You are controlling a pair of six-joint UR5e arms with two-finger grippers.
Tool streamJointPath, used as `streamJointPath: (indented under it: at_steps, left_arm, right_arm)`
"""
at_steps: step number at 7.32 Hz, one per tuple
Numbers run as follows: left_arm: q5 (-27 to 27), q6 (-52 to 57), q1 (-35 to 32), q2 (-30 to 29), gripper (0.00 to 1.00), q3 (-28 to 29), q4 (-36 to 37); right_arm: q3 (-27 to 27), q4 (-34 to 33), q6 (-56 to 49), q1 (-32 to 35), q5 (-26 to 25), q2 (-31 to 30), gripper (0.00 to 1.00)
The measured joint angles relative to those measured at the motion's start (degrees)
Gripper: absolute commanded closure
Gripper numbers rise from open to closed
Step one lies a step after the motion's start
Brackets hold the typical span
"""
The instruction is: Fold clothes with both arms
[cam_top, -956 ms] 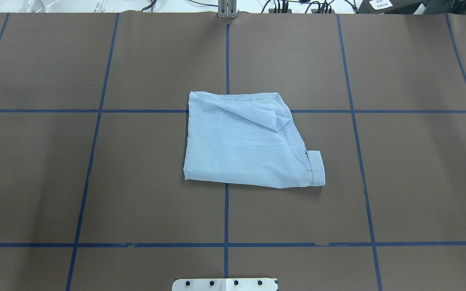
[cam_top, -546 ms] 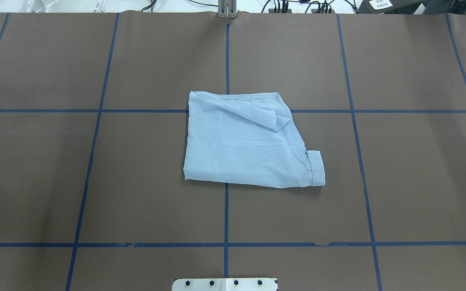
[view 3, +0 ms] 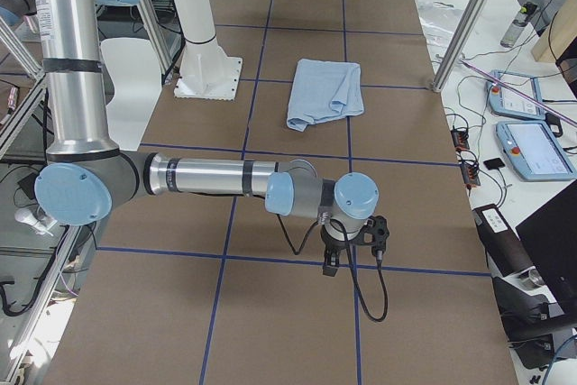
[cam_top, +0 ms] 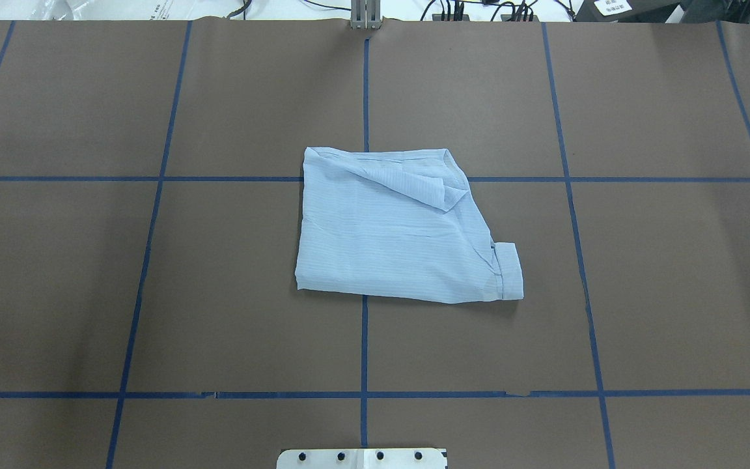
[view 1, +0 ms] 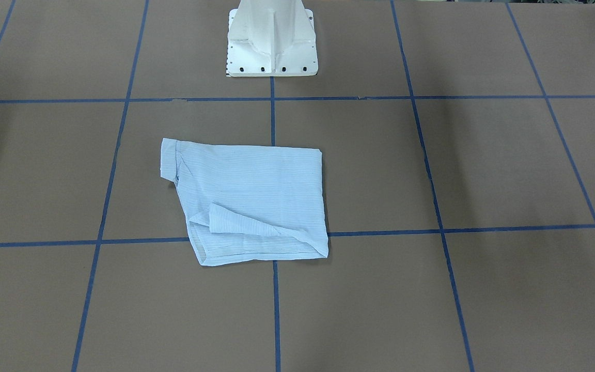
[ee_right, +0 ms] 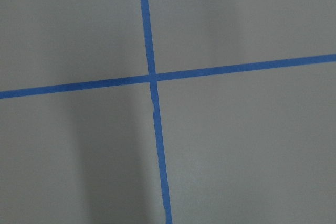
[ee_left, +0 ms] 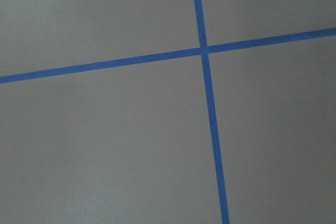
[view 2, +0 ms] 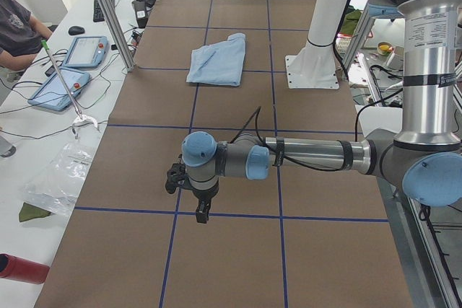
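The pale blue striped shirt (cam_top: 394,234) lies folded into a rough rectangle at the table's middle, with a cuff sticking out at its near right corner and a flap turned over at the far edge. It also shows in the front-facing view (view 1: 251,196) and both side views (view 2: 216,59) (view 3: 326,92). My left gripper (view 2: 200,213) hangs over bare table far off to the left of the shirt. My right gripper (view 3: 330,263) hangs over bare table far off to the right. I cannot tell whether either is open or shut. Both wrist views show only brown table and blue tape.
The white pedestal base (view 1: 271,46) stands at the robot's edge of the table. Blue tape lines (cam_top: 364,345) grid the brown table. Aluminium posts (view 2: 108,12) (view 3: 460,33), tablets (view 2: 61,91) and a seated person (view 2: 18,30) are along the far side.
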Motion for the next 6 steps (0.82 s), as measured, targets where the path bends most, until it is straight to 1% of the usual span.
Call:
streamJointPath:
  at_steps: [1,3,5,6]
  left_arm:
    - [-0.4,0.05,-0.18,-0.08,0.0,-1.26,2.06]
    - [-0.59,0.08,-0.35,-0.11,0.0,-2.45,3.42]
    - [-0.61,0.09,-0.38,-0.11,0.0,-3.09,3.76]
    - [-0.62,0.09,-0.34,-0.11,0.0,-3.19,3.86]
  right_arm:
    - [0.93,0.01,-0.11,0.1,0.28,-1.44,0.0]
    - [2.18,-0.02,-1.62,0.35,0.74,-3.44,0.0]
    - [2.38,0.02,-6.6,1.18,1.04,-3.93,0.0]
    - [2.37,0.05,-7.46,1.34,0.98,-3.77,0.0]
